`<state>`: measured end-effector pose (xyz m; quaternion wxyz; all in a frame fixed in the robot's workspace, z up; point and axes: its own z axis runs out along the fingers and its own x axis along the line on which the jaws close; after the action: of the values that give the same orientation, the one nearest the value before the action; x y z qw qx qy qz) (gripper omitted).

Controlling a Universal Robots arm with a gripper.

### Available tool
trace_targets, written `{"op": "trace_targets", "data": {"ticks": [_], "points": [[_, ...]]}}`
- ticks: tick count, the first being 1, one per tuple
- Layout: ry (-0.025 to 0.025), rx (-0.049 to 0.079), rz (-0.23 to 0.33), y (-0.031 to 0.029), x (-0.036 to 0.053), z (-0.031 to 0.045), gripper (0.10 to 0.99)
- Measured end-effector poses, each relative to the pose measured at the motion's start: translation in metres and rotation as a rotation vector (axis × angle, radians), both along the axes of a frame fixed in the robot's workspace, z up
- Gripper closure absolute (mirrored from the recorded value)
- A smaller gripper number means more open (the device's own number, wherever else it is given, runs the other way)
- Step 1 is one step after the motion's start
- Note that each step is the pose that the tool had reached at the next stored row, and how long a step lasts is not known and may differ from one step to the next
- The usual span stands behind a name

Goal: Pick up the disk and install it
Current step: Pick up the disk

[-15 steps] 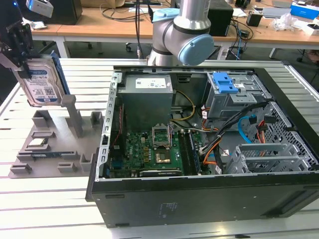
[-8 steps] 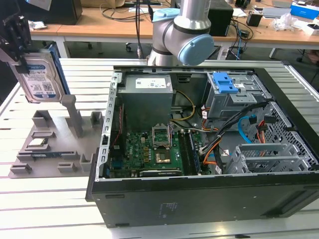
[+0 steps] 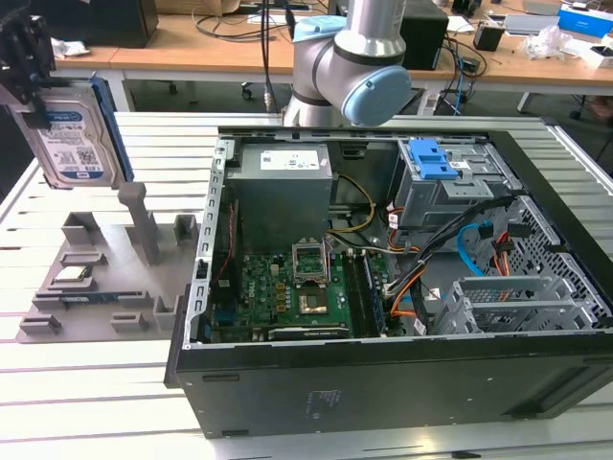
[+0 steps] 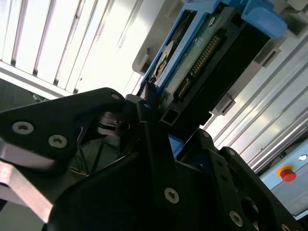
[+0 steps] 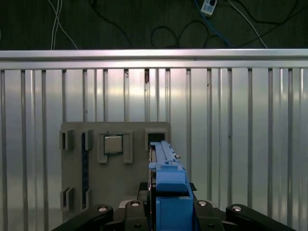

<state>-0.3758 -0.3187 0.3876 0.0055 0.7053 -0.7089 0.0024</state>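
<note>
Your arm [image 3: 354, 57] is reaching from its base behind the case [image 3: 383, 393] across to the exterior view's left, and it is carrying the gripper [image 3: 29, 91] high at that edge. The gripper is clamping the disk [image 3: 77, 134] by one end, with a black finger [image 5: 211, 211] pressing on each side of the blue bracket in the first wrist view. The disk is hanging in the air with its label facing the exterior camera, tilted a little off upright. It is hovering above the grey tray [image 3: 115, 278] and touching nothing there. In the first wrist view you are seeing the disk edge-on from above, with the tray directly beneath it. In the second wrist view its connector end is showing past the gripper body.

The tray is lying on the slatted metal table [image 3: 86, 393], just beside the case on the exterior view's left. It is carrying a grey post [image 3: 144, 225] and a chip [image 5: 113, 143] seated in a square pocket. The case is lying open with its motherboard [image 3: 278, 287] facing up. A blue latch [image 3: 431, 158] is sitting on the bay at the far corner and an empty metal cage [image 3: 498, 302] is standing near the exterior view's right. Wooden desks [image 3: 211, 53] with cables are running along behind the table. A red button [image 4: 287, 173] is showing in the second wrist view.
</note>
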Motion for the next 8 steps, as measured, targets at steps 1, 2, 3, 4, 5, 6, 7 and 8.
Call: {"op": "trace_targets", "data": {"ticks": [1, 2, 3, 4, 5, 6, 7, 8], "points": [[0.0, 0.0, 0.0, 0.0001, 0.0, 0.0023, 0.722], [0.0, 0.0, 0.0, 0.0001, 0.0001, 0.004, 0.722], [0.0001, 0.0, 0.0, 0.0001, 0.0002, 0.0062, 0.722], [0.0002, 0.0, 0.0, 0.0002, 0.0002, 0.0087, 0.722], [0.0003, 0.0, 0.0, 0.0002, 0.0003, 0.0103, 0.722], [0.0002, 0.0, 0.0, 0.0003, 0.0003, 0.0119, 0.722], [0.0002, 0.0, 0.0, 0.0003, 0.0004, 0.0133, 0.722], [0.0003, 0.0, 0.0, 0.0003, 0.0004, 0.0154, 0.722]]}}
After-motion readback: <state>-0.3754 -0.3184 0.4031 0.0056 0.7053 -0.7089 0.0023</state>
